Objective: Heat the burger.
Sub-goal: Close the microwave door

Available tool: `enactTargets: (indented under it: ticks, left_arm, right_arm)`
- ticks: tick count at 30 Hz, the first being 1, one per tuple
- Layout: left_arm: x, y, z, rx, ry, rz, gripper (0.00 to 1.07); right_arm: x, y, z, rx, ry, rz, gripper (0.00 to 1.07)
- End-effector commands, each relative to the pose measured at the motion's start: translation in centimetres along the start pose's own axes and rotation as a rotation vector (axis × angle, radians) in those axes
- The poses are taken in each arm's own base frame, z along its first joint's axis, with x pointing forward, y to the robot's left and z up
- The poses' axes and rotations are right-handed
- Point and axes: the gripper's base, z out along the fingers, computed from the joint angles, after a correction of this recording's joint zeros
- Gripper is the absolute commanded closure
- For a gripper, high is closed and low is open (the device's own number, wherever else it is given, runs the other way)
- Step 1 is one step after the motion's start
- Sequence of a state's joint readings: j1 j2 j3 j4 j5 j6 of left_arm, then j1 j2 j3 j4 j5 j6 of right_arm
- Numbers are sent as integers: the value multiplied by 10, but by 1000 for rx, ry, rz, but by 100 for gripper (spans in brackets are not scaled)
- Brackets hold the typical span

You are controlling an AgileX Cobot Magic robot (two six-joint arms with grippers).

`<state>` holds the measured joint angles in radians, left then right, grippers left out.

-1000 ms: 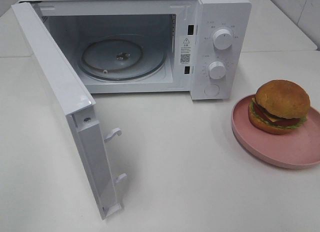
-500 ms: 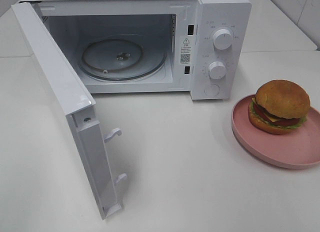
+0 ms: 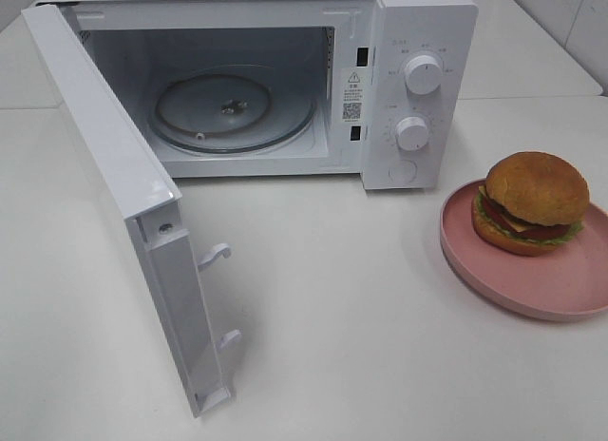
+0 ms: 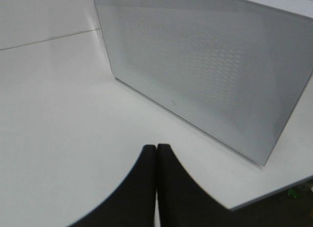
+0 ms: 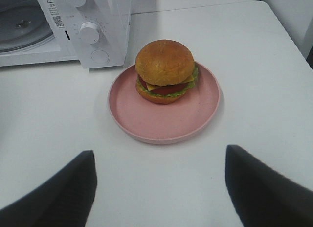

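The burger [image 3: 530,202] [image 5: 165,71], a golden-brown bun with patty, cheese, tomato and lettuce, sits on a round pink plate [image 3: 560,281] [image 5: 161,119] at the right of the white table. A white microwave [image 3: 418,42] stands at the back with its door [image 3: 123,203] swung wide open and its glass turntable [image 3: 233,113] bare. Neither gripper shows in the high view. My right gripper [image 5: 161,183] is open, fingers spread wide, hovering short of the plate. My left gripper [image 4: 156,153] is shut, fingertips pressed together, facing the outer side of the microwave door [image 4: 205,60].
Two white knobs [image 3: 422,73] and a round button [image 3: 403,171] are on the microwave's control panel. The open door juts out toward the table's front left. The table edge shows near the left gripper [image 4: 274,190].
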<state>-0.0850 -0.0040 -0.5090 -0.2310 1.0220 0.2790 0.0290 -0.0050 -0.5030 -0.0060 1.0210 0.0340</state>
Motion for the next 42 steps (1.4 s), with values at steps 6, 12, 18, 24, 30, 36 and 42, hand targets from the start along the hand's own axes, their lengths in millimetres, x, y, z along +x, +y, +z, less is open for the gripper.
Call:
enactTargets:
  ticks: [6,12,18,24,30,36,42]
  left_arm:
    - [-23,9,3,-80,-229,-3,106]
    - [-36,20,33,-111,-216,-3,106]
    - [-51,32,66,-136,-182,-21,106]
    - [-63,49,118,-179,-145,-50,106]
    - [-64,61,157,-220,-132,-63,106]
    - [-60,68,183,-248,-122,-64,106]
    - [-53,73,210,-262,-112,-21,106]
  right_arm:
    - [1,0,-3,7,-41,-8,38]
    - [1,0,-3,6,-41,-9,38]
    - [1,0,-3,6,-41,-9,38]
    - [1,0,-3,6,-41,-9,38]
    - [1,0,-3,6,-41,-9,38]
    - [1,0,-3,6,-41,-9,38]
    - [1,0,-3,6,-41,-9,38]
